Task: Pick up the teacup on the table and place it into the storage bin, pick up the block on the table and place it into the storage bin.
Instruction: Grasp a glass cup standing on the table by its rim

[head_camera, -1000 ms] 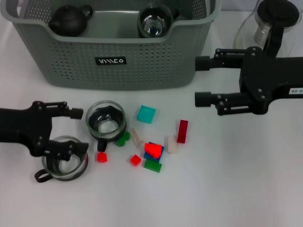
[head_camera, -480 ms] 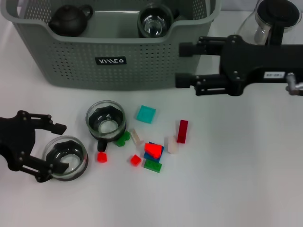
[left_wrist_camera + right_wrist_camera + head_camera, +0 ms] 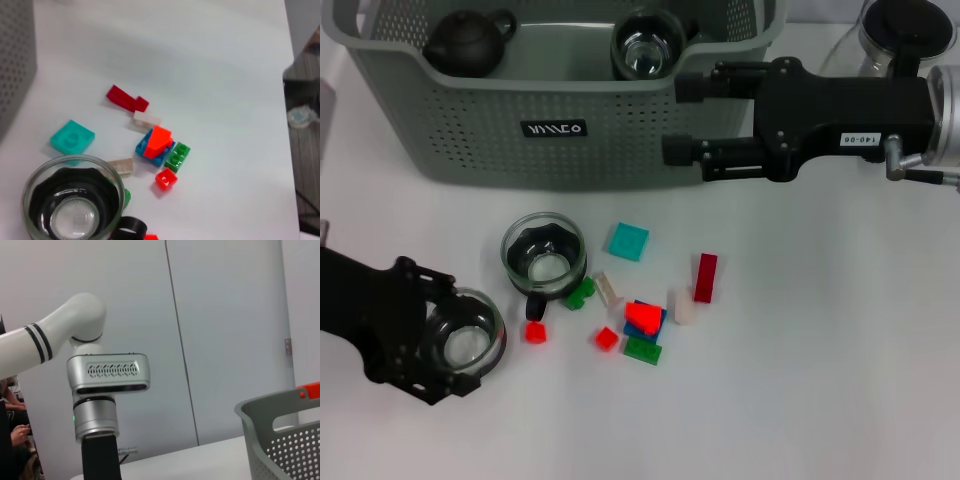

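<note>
Your left gripper (image 3: 445,345) sits at the lower left of the head view, its dark fingers spread around a glass teacup (image 3: 465,345) that stands upright on the white tabletop (image 3: 800,380); the fingers flank the cup's rim on both sides, but you cannot tell whether they are actually pressing on the glass. Your right gripper (image 3: 680,120) is in the upper middle of the frame, fingers parted and holding nothing, hanging at the right end of the storage bin's front wall, with its upper finger level with the rim.

The storage bin (image 3: 470,120) fills the upper left of the head view. Inside it you can see a dark teapot (image 3: 468,40) towards its left and a glass cup (image 3: 648,45) towards its right.

A second teacup (image 3: 543,255), with a dark insert and a black handle, stands on the tabletop just up and right of the first one, just in front of the bin. To its right lies the scatter of blocks: a teal square block (image 3: 629,241), a dark red long block (image 3: 706,277), a green block (image 3: 580,293) touching the second teacup, a small red block (image 3: 535,332), and an orange block (image 3: 642,318) sitting on a blue one. Your left wrist view shows the same second teacup (image 3: 72,205) and the orange block (image 3: 158,142) on its blue base.

A glass pot with a dark lid (image 3: 895,35) stands at the upper right corner, behind the right arm.
</note>
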Controlling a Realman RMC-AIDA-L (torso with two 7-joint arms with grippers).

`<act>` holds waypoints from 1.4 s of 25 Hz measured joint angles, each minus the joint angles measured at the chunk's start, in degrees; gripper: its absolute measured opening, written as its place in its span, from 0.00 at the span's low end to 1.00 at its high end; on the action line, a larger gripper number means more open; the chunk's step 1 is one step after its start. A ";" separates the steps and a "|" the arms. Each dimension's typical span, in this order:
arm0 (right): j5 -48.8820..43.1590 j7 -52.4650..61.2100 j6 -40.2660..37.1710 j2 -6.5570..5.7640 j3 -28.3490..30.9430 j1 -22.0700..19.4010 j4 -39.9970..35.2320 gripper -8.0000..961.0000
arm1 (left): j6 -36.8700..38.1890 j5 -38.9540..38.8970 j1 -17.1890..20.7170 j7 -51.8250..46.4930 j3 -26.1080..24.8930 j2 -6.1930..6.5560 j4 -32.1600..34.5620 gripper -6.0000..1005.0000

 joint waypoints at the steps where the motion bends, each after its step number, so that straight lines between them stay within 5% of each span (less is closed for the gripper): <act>1: 0.02 -0.01 0.03 -0.03 0.02 0.10 0.02 0.83 | -0.14 1.14 -0.26 -0.21 0.49 -0.55 0.90 0.87; 26: -0.09 0.39 0.13 0.08 -0.20 0.46 0.12 0.83 | -6.19 7.91 -0.93 -3.79 8.92 -1.25 -1.41 0.79; 35: -9.64 8.35 -4.08 -1.40 -1.38 1.94 -0.35 0.83 | -7.55 8.28 -0.99 -5.13 10.40 -1.33 -2.63 0.78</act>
